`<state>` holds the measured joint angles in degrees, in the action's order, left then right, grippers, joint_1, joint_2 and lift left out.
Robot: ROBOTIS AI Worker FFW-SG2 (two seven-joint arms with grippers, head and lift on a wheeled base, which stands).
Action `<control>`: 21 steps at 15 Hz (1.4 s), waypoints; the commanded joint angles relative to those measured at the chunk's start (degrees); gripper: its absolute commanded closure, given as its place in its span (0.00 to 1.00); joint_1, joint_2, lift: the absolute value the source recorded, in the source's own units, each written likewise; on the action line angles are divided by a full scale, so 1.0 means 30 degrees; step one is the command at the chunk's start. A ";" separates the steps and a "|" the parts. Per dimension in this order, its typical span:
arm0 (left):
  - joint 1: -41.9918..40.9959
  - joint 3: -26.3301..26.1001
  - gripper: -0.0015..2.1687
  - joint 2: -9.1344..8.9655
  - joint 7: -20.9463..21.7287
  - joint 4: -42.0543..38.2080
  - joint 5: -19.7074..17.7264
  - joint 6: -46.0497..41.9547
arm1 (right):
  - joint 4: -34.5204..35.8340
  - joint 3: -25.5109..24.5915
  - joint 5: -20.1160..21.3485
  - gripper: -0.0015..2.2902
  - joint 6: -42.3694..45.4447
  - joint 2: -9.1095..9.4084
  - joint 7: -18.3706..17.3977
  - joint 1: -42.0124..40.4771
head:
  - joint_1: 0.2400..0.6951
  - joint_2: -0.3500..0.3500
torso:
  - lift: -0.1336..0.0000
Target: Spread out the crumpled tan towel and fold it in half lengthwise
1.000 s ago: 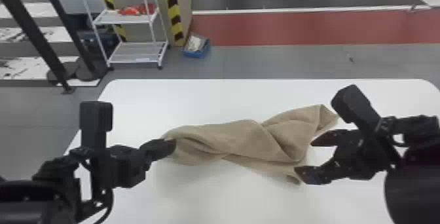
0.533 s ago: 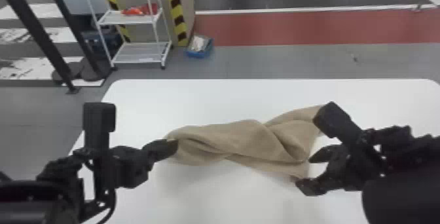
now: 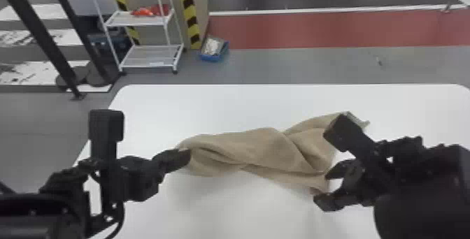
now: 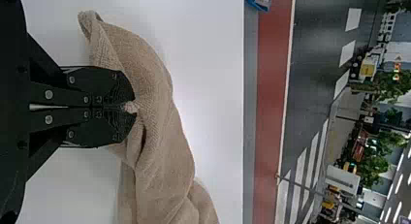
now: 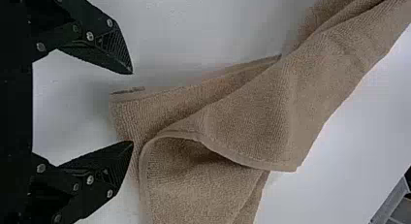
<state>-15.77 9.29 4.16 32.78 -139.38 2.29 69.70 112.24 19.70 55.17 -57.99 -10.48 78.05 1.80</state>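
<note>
- Well, the far edge of the white table [image 3: 216, 105] runs straight behind the towel [image 3: 258, 147], with a band of tabletop in between and a rounded corner at each end.
- The left edge slants down toward my left arm; on the near side of the towel, more tabletop lies between my two arms, room to move in.
- The towel lies crumpled and twisted across the table, from my left fingertips to my right ones, one corner poking out beyond my right wrist toward the far edge.
- My left arm comes in from the lower left, its gripper [image 3: 189, 156] aimed inward at the towel's left end; in the left wrist view my jaws are pressed together on a small tuft of cloth.
- My right arm comes in from the right, its gripper [image 3: 320, 188] pointing left at the towel's near right corner; in the right wrist view my jaws are spread wide, pinching nothing, with a hemmed end of cloth close by the tips.
- I count one towel, one table and two grippers of mine, two fingers on each; past the table, one white rack [image 3: 150, 62] with two shelves showing, one blue bin [image 3: 212, 58] beside it and two black posts [image 3: 41, 35].
</note>
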 commanded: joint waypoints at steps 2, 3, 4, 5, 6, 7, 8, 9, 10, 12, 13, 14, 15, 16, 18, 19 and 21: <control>-0.0106 0.0038 0.58 0.0020 0.0001 -0.0094 0.0000 0.0015 | -0.0293 0.0378 0.0243 0.23 0.0064 0.0037 0.0093 0.0162 | 1.00 0.67 | 0.07; -0.0165 0.0038 0.58 -0.0009 0.0001 -0.0153 0.0000 -0.0044 | -0.0293 0.0378 0.0243 0.30 0.0064 0.0037 0.0093 0.0162 | 1.00 0.67 | 0.07; -0.0223 0.0038 0.58 0.0020 0.0001 -0.0182 0.0000 0.0015 | -0.0234 0.0290 0.0214 0.36 -0.0053 0.0037 0.0093 0.0162 | 1.00 0.67 | 0.07; -0.0253 0.0038 0.58 0.0020 0.0001 -0.0211 0.0000 -0.0044 | -0.0117 0.0056 0.0096 0.36 0.0006 0.0037 0.0093 0.0044 | 1.00 0.67 | 0.07; -0.0253 0.0038 0.58 0.0020 0.0001 -0.0241 0.0000 -0.0044 | 0.0117 -0.0208 0.0038 0.38 0.0064 0.0037 0.0093 -0.0102 | 1.00 0.67 | 0.07; -0.0282 0.0038 0.58 0.0020 0.0030 -0.0270 0.0000 -0.0044 | 0.0293 -0.0413 -0.0021 0.53 0.0182 0.0037 0.0093 -0.0131 | 1.00 0.67 | 0.07; -0.0311 0.0038 0.58 0.0020 0.0059 -0.0299 0.0000 -0.0044 | 0.0469 -0.0589 0.0008 0.58 0.0240 0.0007 0.0093 -0.0161 | 1.00 0.66 | 0.07; -0.0311 0.0038 0.58 0.0020 0.0088 -0.0299 -0.0029 -0.0044 | 0.0674 -0.0853 0.0008 0.58 0.0474 -0.0051 0.0093 -0.0307 | 1.00 0.66 | 0.07; -0.0341 0.0038 0.58 0.0020 0.0088 -0.0328 -0.0029 -0.0103 | 0.1348 -0.1526 -0.0167 0.58 0.0767 -0.0051 0.0093 -0.0483 | 1.00 0.65 | 0.07; -0.0341 0.0068 0.58 0.0020 0.0147 -0.0328 -0.0029 -0.0103 | 0.2959 -0.3577 -0.0490 0.58 0.3228 -0.0051 -0.0351 -0.0893 | 1.00 0.64 | 0.07; -0.0341 0.0126 0.58 0.0020 0.0147 -0.0328 -0.0088 -0.0161 | 0.3662 -0.4485 -0.0519 0.58 0.3639 -0.0168 -0.0380 -0.0864 | 1.00 0.61 | 0.07; -0.0341 0.0126 0.58 0.0020 0.0176 -0.0328 -0.0117 -0.0220 | 0.4072 -0.4983 -0.0490 0.58 0.3990 -0.0520 -0.0380 -0.0835 | 1.00 0.59 | 0.07; -0.0341 0.0126 0.58 0.0020 0.0235 -0.0328 -0.0146 -0.0454 | 0.4395 -0.5364 -0.0372 0.58 0.4693 -0.1077 -0.0292 -0.0864 | 1.00 0.57 | 0.07; -0.0341 0.0097 0.58 0.0020 0.0293 -0.0328 -0.0176 -0.0454 | 0.4570 -0.5511 0.0067 0.58 0.5338 -0.1223 -0.0087 -0.0805 | 1.00 0.54 | 0.07; -0.0370 0.0009 0.58 0.0020 0.0411 -0.0328 -0.0176 -0.0513 | 0.4541 -0.5423 0.1356 0.57 0.6803 -0.1604 0.0093 -0.1010 | 1.00 0.48 | 0.07; -0.0370 -0.0050 0.58 0.0020 0.0440 -0.0328 -0.0176 -0.0513 | 0.3955 -0.4661 0.2382 0.53 0.7564 -0.1604 0.0093 -0.1098 | 1.00 0.46 | 0.07; -0.0458 -0.0108 0.58 0.0020 0.0499 -0.0328 -0.0117 -0.0513 | 0.2725 -0.3577 0.4022 0.52 0.8150 -0.1633 0.0093 -0.1333 | 1.00 0.45 | 0.07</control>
<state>-16.94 9.06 4.22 34.24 -140.36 1.79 68.19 122.94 6.65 63.64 -34.98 -15.28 78.14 -1.65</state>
